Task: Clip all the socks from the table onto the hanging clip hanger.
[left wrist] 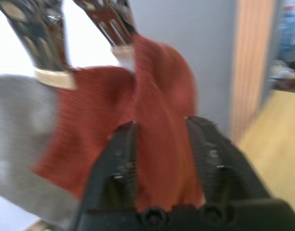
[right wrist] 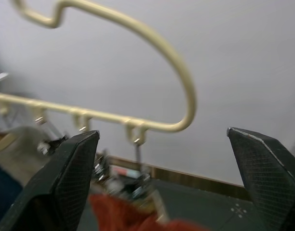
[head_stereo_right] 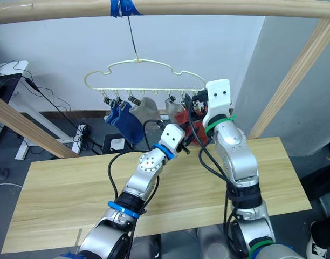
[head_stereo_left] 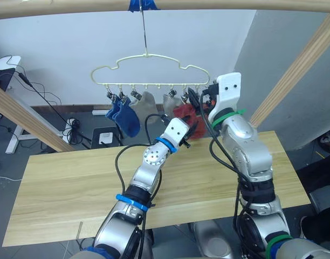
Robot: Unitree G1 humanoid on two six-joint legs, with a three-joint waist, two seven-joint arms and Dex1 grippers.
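The counter (head_stereo_left: 73,183) is bare of socks — blue, grey and rust-red socks (head_stereo_left: 187,116) hang from the clip hanger (head_stereo_left: 149,67). The left claw (left wrist: 162,139) is opening around a red sock below the clips; the right claw (right wrist: 167,178) gapes wide beside the hanger — likely the final clipping.

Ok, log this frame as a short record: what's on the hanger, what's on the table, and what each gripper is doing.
clip hanger: hangs from the wooden pole
socks clipped: two blue socks, two grey socks, rust-red socks at the right end
table: no socks on it
left gripper: fingers opening around a red sock
right gripper: fingers wide open just below the hanger's right end, holding nothing
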